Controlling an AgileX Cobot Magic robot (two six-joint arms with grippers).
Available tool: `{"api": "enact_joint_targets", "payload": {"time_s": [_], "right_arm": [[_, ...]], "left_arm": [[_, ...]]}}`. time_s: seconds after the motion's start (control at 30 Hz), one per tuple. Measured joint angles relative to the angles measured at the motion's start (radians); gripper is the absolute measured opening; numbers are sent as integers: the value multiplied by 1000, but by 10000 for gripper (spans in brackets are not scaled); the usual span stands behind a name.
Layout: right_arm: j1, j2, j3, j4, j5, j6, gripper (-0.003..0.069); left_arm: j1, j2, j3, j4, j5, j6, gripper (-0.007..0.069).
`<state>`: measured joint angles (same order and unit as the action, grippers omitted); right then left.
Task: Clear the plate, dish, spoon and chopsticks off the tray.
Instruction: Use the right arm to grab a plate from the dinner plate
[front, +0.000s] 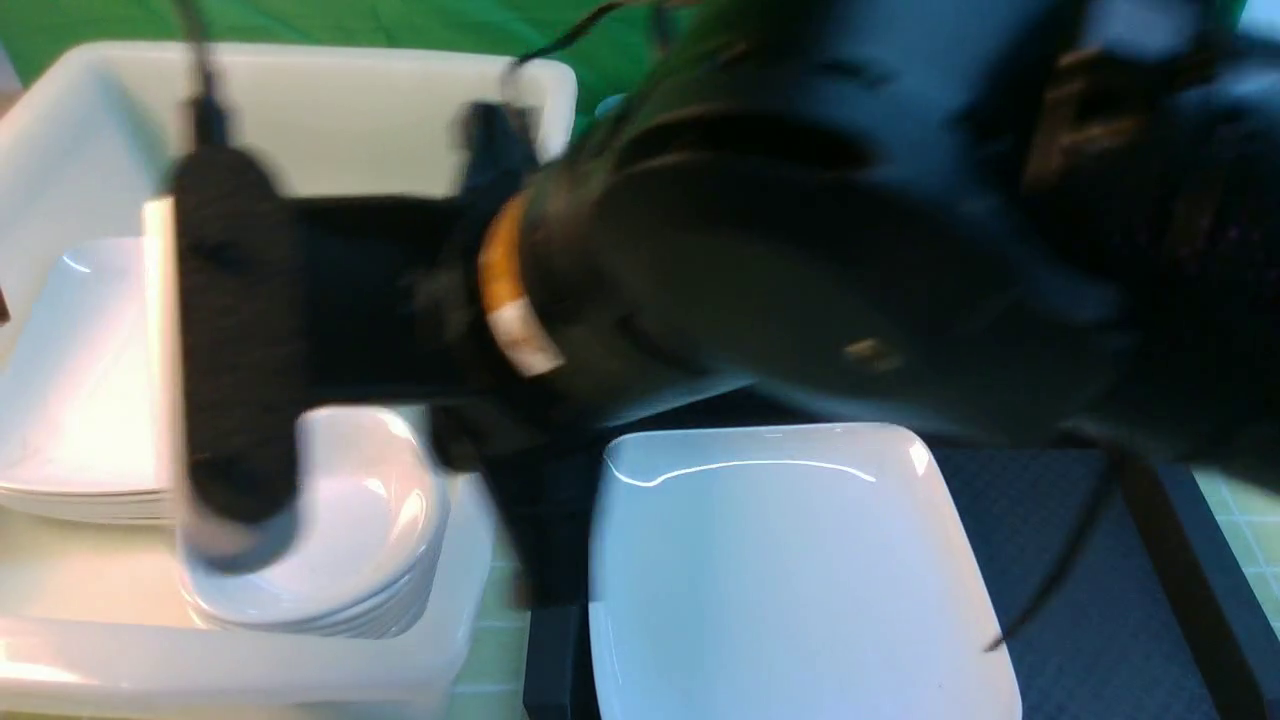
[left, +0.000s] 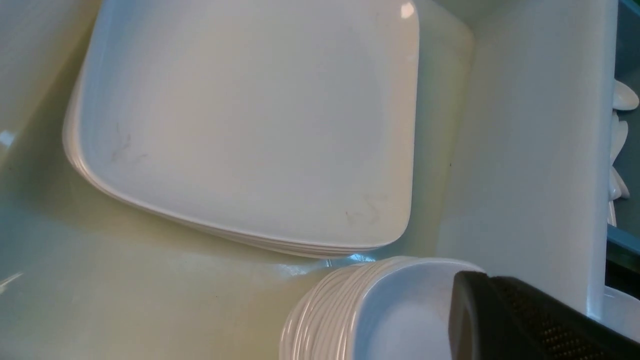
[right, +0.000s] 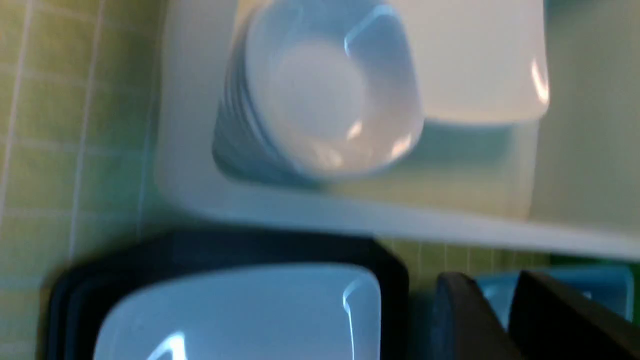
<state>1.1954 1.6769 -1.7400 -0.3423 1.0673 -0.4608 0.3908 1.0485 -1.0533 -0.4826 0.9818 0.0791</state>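
Bright even light; right arm (front: 800, 250) motion-blurred; glare streak on plate (front: 790, 580); right wrist view soft.

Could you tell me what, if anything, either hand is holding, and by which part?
Nothing: the left hand is shut and empty; the right hand has its jaws apart, nothing between.

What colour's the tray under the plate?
Black tray, with a fine diamond texture; the front view shows it best.

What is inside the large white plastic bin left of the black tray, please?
A stack of large white shallow plates and a stack of small deep white dishes, side by side. In the front view the blurred black arm covers the bin's middle.
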Motion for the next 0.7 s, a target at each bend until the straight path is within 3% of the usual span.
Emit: {"api": "enact_joint_targets", "payload": {"time_s": [0.03,0.1,0.3,0.33,0.4,0.5,0.6,0.7], "right_arm": [[-5,-26,7,-49,67,49,72],[-33,-77,38,-99,107,119,30],[-294,-285,243,-97,133,347,8],[-401,-329,330,-34,137,375,8],[-524,-372,443,76,132,380,8],[-722,-393,678,320,37,313,13],[-812,-390,807,448,-52,249,31],[-945,-363,969,624,-195,178,121]], "left_arm": [[0,0,2,0,0,1,-1],[0,0,3,0,2,2,-1],[0,0,3,6,9,3,-1],[0,0,3,6,13,3,-1],[0,0,3,5,14,3,-1],[0,0,3,0,30,3,-1],[0,0,3,0,43,5,-1],[0,0,3,0,50,25,-1]]}}
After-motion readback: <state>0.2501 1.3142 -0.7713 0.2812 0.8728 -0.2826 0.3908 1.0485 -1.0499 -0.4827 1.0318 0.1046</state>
